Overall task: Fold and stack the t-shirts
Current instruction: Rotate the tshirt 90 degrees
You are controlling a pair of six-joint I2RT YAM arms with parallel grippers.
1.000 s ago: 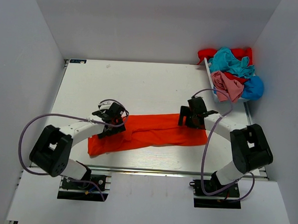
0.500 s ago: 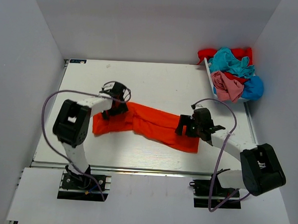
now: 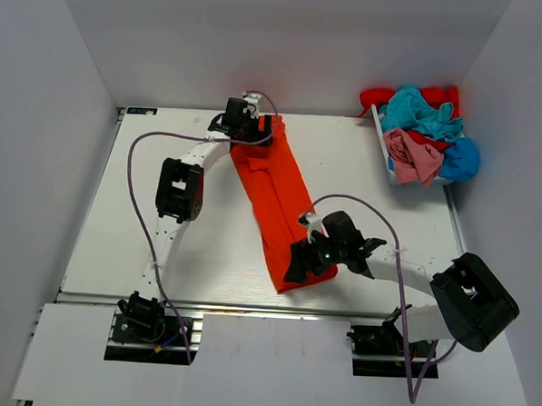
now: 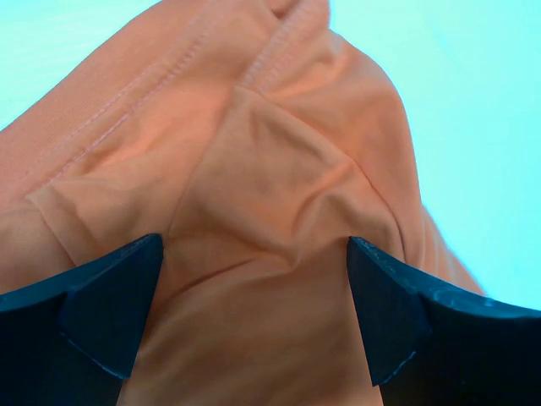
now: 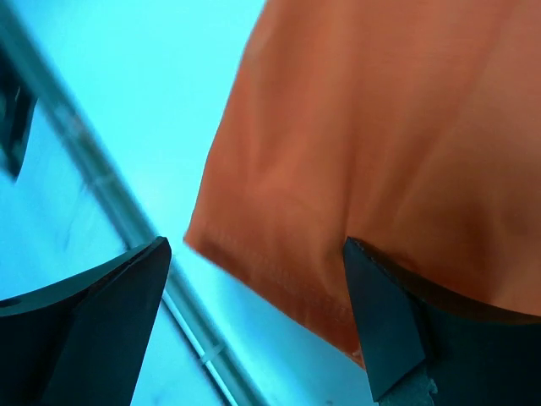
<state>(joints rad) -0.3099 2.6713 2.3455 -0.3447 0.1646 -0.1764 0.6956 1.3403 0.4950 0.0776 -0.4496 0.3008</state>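
The orange-red t-shirt lies folded into a long narrow strip on the white table, running from the far middle down to the near middle. My left gripper is over its far end, with the jaws wide apart and the cloth lying between and under them. My right gripper is over the near end, also open, with the shirt's hem under its right finger. The teal, pink, red and blue shirts lie crumpled in a heap at the far right.
The heap sits in a white bin at the table's far right corner. The table's near edge rail runs close to the right gripper. White walls enclose the table on three sides.
The orange-red strip has swung from lying left to right to lying far to near. My left gripper went to the far middle, and my right gripper came toward the near edge.
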